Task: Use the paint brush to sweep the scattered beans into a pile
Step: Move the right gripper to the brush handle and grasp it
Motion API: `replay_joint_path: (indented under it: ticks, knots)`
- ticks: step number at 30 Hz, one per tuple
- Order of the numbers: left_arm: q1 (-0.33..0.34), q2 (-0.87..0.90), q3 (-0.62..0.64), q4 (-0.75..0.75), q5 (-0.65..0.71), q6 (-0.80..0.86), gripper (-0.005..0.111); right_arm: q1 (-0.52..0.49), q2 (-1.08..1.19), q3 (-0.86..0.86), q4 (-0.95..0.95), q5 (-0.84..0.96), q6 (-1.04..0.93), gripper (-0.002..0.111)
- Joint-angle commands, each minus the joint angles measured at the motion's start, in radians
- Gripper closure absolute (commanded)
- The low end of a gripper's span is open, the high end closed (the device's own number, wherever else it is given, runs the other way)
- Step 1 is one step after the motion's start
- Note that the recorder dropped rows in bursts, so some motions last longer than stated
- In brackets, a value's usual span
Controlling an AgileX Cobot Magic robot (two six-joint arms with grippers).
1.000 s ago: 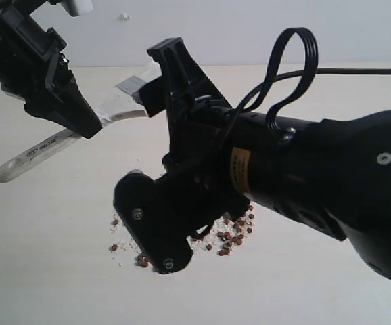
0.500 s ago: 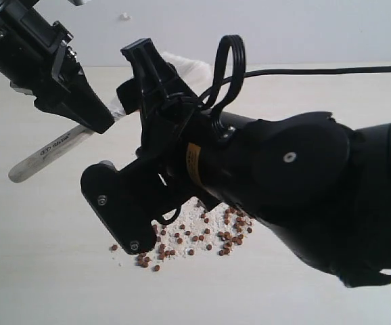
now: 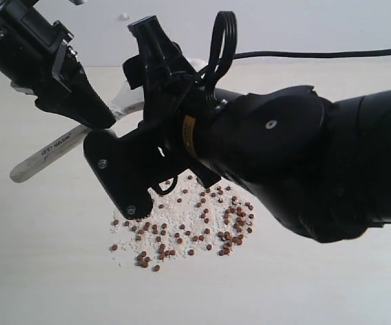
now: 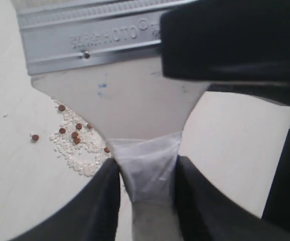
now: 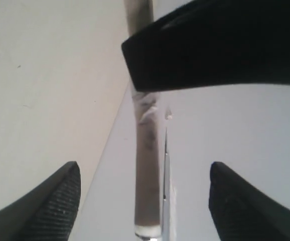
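Moving level above the beans (image 3: 182, 233), my right gripper (image 5: 142, 201) is hanging wide open astride the edge-on brush (image 3: 47, 152) that my left gripper (image 4: 147, 170) is clamping by its neck.

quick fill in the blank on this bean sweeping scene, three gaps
1. The left hand grips the paint brush by its wooden ____.
2. The right hand stands ____, gripping nothing.
3. The reddish-brown beans lie scattered among fine ____ grains on the table.
Missing words: handle; open; white.
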Motion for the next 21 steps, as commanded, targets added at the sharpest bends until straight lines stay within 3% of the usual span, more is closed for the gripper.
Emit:
replay_joint_path:
  ticks: [1,7,18,21]
  knots:
    - [0.0,-0.004,-0.011,-0.023,0.001,0.004,0.107,-0.034,0.001,-0.007,0.001,-0.069,-0.006,0.042]
    - [0.0,-0.004,-0.011,-0.026,0.001,0.006,0.107,-0.04,0.001,-0.007,0.001,-0.073,-0.008,0.049]
    - [0.0,-0.004,-0.009,-0.055,0.001,0.008,0.107,-0.04,0.081,-0.067,0.001,-0.051,-0.05,0.049]
    - [0.0,-0.004,-0.009,-0.055,0.001,0.015,0.107,-0.04,0.097,-0.083,0.001,-0.029,-0.05,0.055]
